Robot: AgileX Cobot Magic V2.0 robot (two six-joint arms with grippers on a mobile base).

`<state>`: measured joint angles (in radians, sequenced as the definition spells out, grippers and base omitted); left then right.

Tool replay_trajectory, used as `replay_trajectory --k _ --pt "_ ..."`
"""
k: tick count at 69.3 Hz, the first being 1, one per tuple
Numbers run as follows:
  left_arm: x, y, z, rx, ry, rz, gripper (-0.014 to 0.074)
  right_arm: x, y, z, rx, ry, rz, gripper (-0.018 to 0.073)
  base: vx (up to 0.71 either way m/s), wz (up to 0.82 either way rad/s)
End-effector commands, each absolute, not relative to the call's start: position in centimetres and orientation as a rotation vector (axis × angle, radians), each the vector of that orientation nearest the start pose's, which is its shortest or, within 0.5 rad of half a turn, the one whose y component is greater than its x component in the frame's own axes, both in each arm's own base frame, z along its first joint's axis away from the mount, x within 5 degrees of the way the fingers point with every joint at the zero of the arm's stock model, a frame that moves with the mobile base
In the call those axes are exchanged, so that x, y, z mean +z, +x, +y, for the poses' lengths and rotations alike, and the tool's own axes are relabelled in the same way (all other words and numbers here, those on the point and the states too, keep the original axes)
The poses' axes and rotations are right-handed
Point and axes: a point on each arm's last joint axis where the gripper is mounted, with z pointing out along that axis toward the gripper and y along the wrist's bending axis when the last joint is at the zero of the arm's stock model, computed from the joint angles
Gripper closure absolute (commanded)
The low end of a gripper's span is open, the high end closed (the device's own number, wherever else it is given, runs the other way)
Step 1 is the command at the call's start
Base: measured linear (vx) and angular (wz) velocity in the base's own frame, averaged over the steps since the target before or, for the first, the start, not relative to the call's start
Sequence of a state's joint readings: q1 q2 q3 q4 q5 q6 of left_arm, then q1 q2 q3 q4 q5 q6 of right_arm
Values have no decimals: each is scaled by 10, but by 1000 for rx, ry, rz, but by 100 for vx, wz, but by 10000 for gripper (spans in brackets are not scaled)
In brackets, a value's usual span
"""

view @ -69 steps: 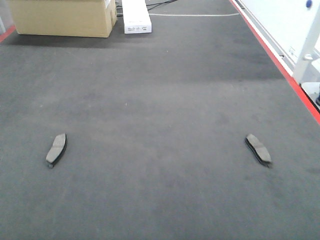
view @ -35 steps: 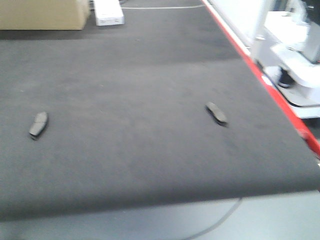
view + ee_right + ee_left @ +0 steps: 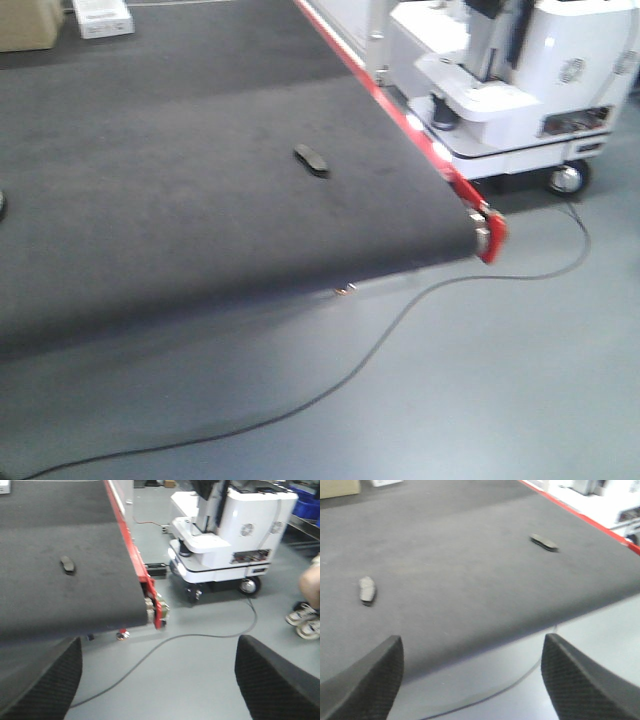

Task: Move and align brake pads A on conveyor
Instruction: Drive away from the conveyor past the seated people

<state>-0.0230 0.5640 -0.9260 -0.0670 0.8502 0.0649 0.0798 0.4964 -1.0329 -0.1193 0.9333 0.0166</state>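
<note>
Dark grey matte belt fills part of every view: the conveyor (image 3: 180, 150), with its red strip (image 3: 455, 188) running down the right edge to the rounded near end. Both wrist cameras look at that end from over bare floor, off the belt. I judge the step in hand to be the move away from the belt, with both pads left behind.

Right of the belt stands a white wheeled machine (image 3: 225, 535), and a black cable (image 3: 400, 325) lies across the floor in front of it.

As for containers, a cardboard box (image 3: 25, 22) sits at the belt's far left corner with a small white carton (image 3: 103, 16) just beside it. Both are cropped, and what they hold cannot be seen. Blue bins (image 3: 307, 510) at the far right are too blurred to show any contents.

The left gripper (image 3: 472, 680) has its jaws spread wide with nothing between them. The right gripper (image 3: 157, 682) is the same, wide apart and empty.

Only two of the brake pads A show. The right-hand pad (image 3: 311, 160) lies flat on the belt near the red strip. The left-hand pad (image 3: 367, 589) lies flat on the belt's left side, well apart from it. Neither is close to a pincer. The next move probably calls for turning further from the belt, toward the open floor on the right.
</note>
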Motion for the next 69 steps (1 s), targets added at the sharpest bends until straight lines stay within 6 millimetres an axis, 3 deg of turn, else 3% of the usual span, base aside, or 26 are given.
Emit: replay_trajectory --k 1,69 --pt "412 83 -7 -62 72 1880 62 441 50 -5 -83 -62 1791 -33 -34 -30" --pt "412 83 -7 -62 72 1880 62 441 50 -5 -83 -62 1790 -33 -31 -49"
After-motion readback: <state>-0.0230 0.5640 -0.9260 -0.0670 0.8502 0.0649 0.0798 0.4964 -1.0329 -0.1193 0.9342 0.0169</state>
